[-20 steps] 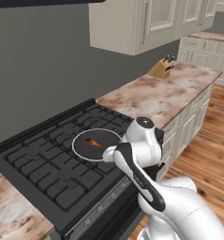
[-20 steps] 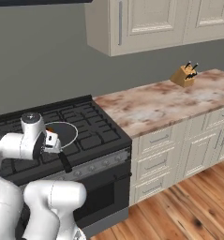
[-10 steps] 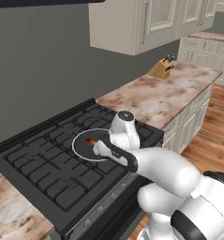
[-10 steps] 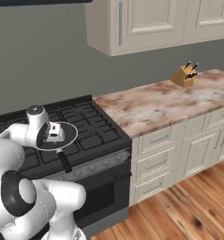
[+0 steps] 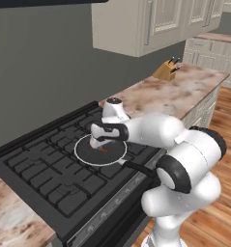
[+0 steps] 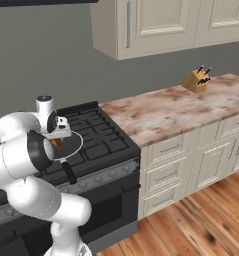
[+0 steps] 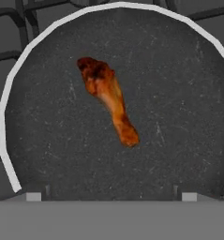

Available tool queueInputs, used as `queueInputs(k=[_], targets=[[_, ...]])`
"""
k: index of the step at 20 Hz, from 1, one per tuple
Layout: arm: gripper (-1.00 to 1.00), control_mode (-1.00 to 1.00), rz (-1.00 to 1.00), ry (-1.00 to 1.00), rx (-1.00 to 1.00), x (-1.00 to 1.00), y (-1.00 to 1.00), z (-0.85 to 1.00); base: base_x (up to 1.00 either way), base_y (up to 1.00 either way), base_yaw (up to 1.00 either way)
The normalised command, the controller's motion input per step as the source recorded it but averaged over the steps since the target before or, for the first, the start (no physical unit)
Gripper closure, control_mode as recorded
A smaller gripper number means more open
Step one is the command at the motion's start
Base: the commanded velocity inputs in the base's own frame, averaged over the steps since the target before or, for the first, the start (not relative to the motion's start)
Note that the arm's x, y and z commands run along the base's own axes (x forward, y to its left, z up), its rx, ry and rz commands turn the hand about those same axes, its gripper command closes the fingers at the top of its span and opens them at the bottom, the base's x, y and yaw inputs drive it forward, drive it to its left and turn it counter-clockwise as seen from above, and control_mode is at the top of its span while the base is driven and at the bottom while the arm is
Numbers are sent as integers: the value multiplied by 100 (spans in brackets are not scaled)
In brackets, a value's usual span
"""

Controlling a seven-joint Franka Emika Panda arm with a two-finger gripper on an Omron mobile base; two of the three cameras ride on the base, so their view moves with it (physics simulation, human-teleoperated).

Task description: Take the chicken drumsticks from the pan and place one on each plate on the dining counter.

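My arm reaches forward and low from the base, elbow bent, forearm running roughly level. My wrist turns the hand downward so that my gripper [image 5: 96,143] points straight down. In the hand view my 2 fingertips [image 7: 33,196] sit wide apart near the lower corners, jaws spread, with nothing between them. No contact is visible at either pad.

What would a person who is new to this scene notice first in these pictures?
Probably the big white arm bending over the black stove, with its gripper hanging just above the pan. Next, the single orange chicken drumstick lying alone near the middle of the pan. A knife block stands farther along the stone counter.
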Motion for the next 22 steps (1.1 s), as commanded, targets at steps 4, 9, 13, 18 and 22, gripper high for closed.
queueInputs(k=[4, 9, 13, 18, 22], targets=[[-100, -100, 4, 0, 0, 32, 31, -29, 0, 0, 0], [-100, -100, 4, 0, -3, 34, 28, -14, 0, 0, 0], [-100, -100, 6, 0, -3, 13, 8, -14, 0, 0, 0], [-100, -100, 9, 0, 0, 9, 5, -32, 0, 0, 0], [-100, -100, 12, 0, 0, 0, 0, -34, 0, 0, 0]])
